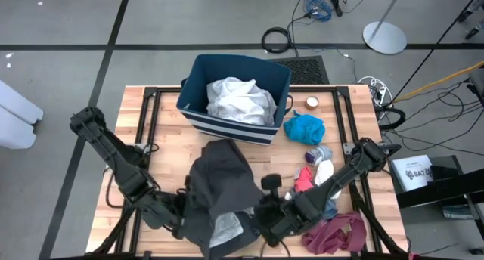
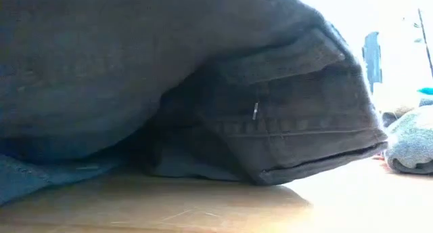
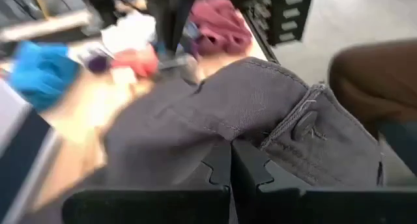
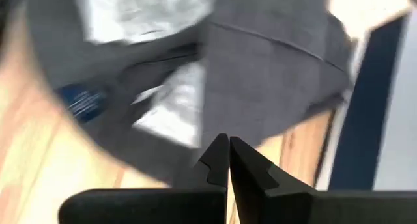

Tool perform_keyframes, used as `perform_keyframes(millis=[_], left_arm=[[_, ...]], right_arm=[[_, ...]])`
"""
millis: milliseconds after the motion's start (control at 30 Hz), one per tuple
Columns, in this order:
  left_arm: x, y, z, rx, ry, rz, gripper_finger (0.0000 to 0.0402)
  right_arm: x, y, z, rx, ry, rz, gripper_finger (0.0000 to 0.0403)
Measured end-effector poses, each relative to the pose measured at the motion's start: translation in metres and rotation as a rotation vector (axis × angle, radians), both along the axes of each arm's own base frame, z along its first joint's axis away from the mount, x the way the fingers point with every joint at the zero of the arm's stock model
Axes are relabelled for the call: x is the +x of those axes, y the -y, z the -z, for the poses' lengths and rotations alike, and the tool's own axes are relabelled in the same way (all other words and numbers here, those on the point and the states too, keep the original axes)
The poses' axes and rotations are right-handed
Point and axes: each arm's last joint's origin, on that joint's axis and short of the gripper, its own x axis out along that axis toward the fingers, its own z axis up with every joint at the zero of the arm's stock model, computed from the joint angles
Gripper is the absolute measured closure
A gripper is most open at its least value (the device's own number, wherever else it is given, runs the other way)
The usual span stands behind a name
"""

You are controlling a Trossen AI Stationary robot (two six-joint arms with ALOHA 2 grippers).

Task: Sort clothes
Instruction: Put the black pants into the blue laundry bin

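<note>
My left end effector (image 3: 229, 160) has its two fingers pressed fully together, and the waistband of the dark grey garment (image 1: 219, 181) lies just in front of the tips; I judge that they pinch a fold of it, but the cloth between them I cannot see clearly. My right end effector (image 4: 228, 155) is also completely closed, at the other side of the same garment, with its tips against the grey cloth where a pale lining shows. From above, both stand at the front edge of the desk (image 1: 159, 147), one on each side of the garment, which is spread in a heap in front of the dark blue bin (image 1: 234, 90).

To do this step well, I think both arms must rise together and at the same speed, so the heavy cloth does not slip out from one pinch. It should go high enough that the hanging part passes over the near wall of the bin, if it belongs there.

Inside the bin is already a white garment (image 1: 240, 100). To the right of the bin lies a bright blue piece (image 1: 304, 128), and further toward the front from it are a red piece (image 1: 304, 179), small grey-blue socks (image 1: 318, 153) and a maroon top (image 1: 336, 233). These are near my right arm, so I must not drag them along.
</note>
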Motion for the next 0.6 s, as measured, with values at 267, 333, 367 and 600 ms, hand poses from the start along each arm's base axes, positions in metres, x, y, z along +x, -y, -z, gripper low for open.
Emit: perform_keyframes(millis=[267, 333, 367, 600], left_arm=[[0.035, 0.013, 0.040, -0.021, -0.094, 0.007, 0.0401], [0.046, 0.017, 0.050, -0.037, -0.101, 0.043, 0.0402], [0.050, 0.019, 0.056, -0.045, -0.111, 0.059, 0.0402], [0.082, 0.008, 0.085, -0.033, -0.142, 0.024, 0.0401]], right_arm=[[-0.023, -0.008, -0.006, -0.016, -0.050, -0.001, 0.0403], [-0.025, 0.002, -0.012, 0.055, -0.052, 0.135, 0.0403], [-0.027, 0.007, -0.015, 0.075, -0.062, 0.178, 0.0403], [-0.043, 0.044, -0.028, 0.331, -0.050, 0.261, 0.0403]])
